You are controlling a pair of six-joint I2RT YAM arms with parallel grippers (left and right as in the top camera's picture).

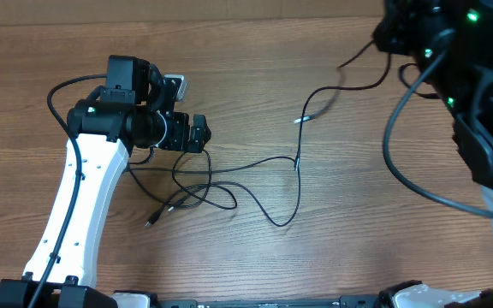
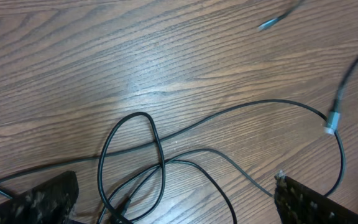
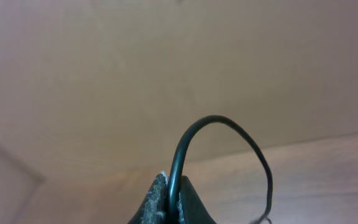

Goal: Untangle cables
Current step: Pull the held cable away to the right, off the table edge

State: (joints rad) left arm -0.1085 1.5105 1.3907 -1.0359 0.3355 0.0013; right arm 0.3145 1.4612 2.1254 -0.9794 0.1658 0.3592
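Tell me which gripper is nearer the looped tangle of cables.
Left. The left gripper hovers open just above the tangle. The right gripper is far off, at the overhead view's upper right, shut on a cable.

No words, labels, brands, numbers or signs can be read in any view. The white arm casing (image 1: 67, 205) on the left, the wooden counter (image 1: 332, 257) and the cables (image 2: 138, 114) carry no legible marking. The green light (image 1: 472, 15) at the far right is a plain dot, not a character.
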